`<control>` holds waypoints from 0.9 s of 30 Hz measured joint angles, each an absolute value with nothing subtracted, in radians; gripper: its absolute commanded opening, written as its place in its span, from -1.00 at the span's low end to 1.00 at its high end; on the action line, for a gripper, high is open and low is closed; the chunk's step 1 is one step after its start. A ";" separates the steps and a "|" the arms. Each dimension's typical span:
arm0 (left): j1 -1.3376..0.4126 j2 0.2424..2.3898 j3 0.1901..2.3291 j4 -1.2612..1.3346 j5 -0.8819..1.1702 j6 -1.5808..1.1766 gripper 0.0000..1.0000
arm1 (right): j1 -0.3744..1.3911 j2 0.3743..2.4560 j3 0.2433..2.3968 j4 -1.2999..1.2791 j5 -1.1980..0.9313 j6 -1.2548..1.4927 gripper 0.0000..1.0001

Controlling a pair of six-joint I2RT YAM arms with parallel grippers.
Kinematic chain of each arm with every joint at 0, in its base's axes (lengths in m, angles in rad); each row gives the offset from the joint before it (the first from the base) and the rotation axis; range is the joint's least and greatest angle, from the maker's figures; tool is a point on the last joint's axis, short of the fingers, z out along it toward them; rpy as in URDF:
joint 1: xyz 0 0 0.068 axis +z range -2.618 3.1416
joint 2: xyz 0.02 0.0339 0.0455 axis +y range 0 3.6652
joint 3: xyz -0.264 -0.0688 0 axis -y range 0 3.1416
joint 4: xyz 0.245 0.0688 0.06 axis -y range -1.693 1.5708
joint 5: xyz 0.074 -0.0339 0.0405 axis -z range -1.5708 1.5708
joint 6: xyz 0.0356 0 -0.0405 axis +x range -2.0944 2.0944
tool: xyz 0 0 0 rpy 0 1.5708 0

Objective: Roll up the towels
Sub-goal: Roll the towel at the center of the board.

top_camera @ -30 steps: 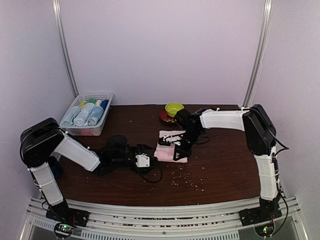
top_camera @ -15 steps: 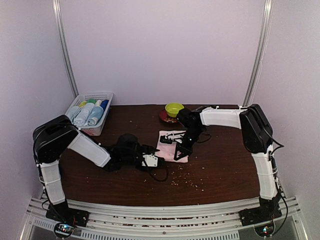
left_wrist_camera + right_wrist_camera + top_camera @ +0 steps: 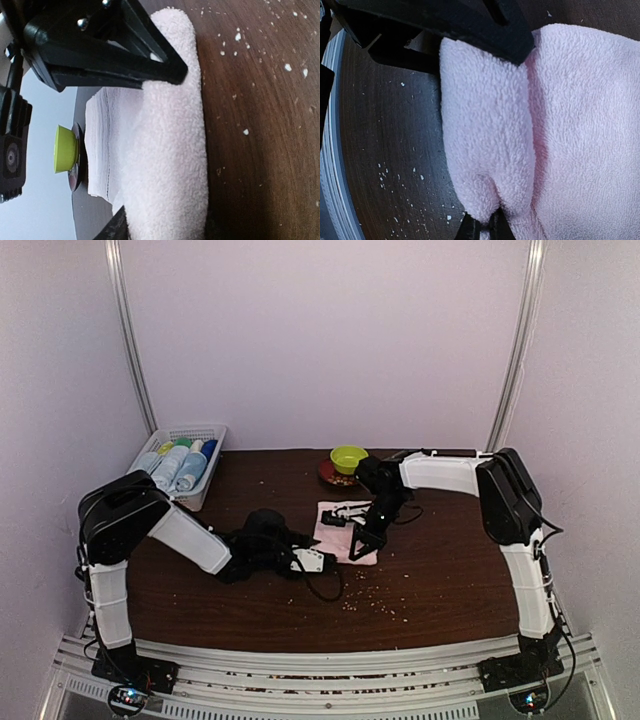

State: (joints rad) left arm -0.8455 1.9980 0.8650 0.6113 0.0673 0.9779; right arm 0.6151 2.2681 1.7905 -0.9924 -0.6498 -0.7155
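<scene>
Top external view: pink towel [image 3: 330,537] lies partly folded on the table [image 3: 450,570], near a green bowl [image 3: 348,456]. Right gripper [image 3: 358,536] is clenched on a raised fold of the towel. Left gripper [image 3: 322,559] has its fingers set apart along the towel's thick folded edge; whether it is grasping, cannot tell. Crumbs [image 3: 370,598] are scattered on the wood.
</scene>
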 measured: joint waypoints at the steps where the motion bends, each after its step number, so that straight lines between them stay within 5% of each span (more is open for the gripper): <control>1: -0.847 2.001 0.868 0.609 0.063 0.979 -0.28 | 0.614 2.272 1.796 -0.998 -0.653 -0.719 -1.00; 5: -0.853 2.010 0.879 0.588 0.056 0.981 -0.88 | 0.610 2.282 1.810 -1.014 -0.663 -0.730 -1.00; 14: -0.871 2.013 0.925 0.487 0.049 0.986 -1.00 | 0.600 2.284 1.811 -1.026 -0.672 -0.736 -0.95; 24: -0.872 2.001 1.017 0.268 0.137 0.890 -1.00 | 0.595 2.123 1.619 -0.907 -0.598 -0.694 -0.32; 26: -0.870 1.991 1.023 0.228 0.169 0.864 -1.00 | 0.595 2.059 1.554 -0.866 -0.565 -0.675 -0.03; 27: -0.868 1.986 1.026 0.203 0.191 0.849 -1.00 | 0.595 2.020 1.520 -0.844 -0.546 -0.665 0.48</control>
State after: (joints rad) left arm -0.8677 1.9862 1.0260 0.2028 0.1905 0.8490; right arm 0.5953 2.0197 1.5196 -0.8440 -0.5461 -0.6655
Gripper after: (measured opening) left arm 0.088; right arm 0.392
